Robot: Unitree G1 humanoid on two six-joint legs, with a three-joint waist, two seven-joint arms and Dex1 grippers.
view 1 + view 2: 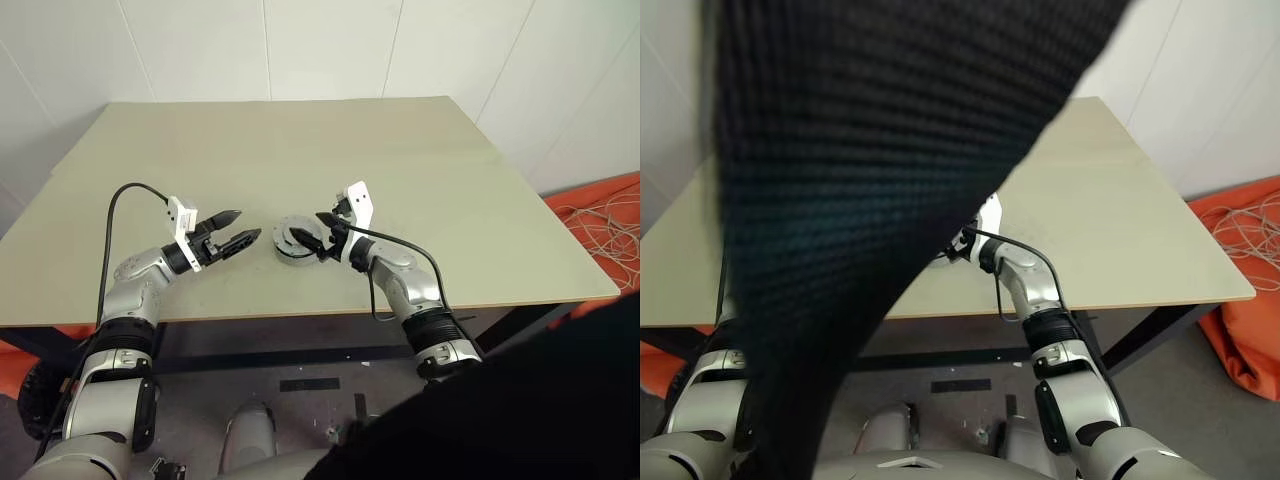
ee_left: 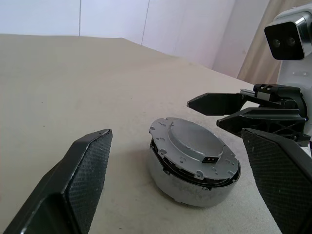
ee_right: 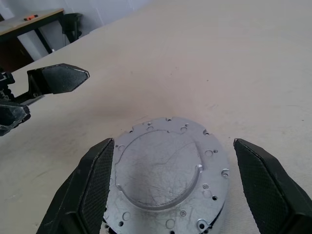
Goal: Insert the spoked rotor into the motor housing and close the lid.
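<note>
Lid is sitting askew on motor housing; both tools, left and right, are flanking it, gaping and empty. Uneven pressing risks jamming.

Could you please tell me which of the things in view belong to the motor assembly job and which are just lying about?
Job:
- motor housing on the table
- lid, silver side up on the housing, slightly askew
- left pincer, open beside it
- right pincer, open around it

Lying about:
- orange cloth with pale cable on the floor
- black fabric before the camera

beige table, motor housing on it
</note>
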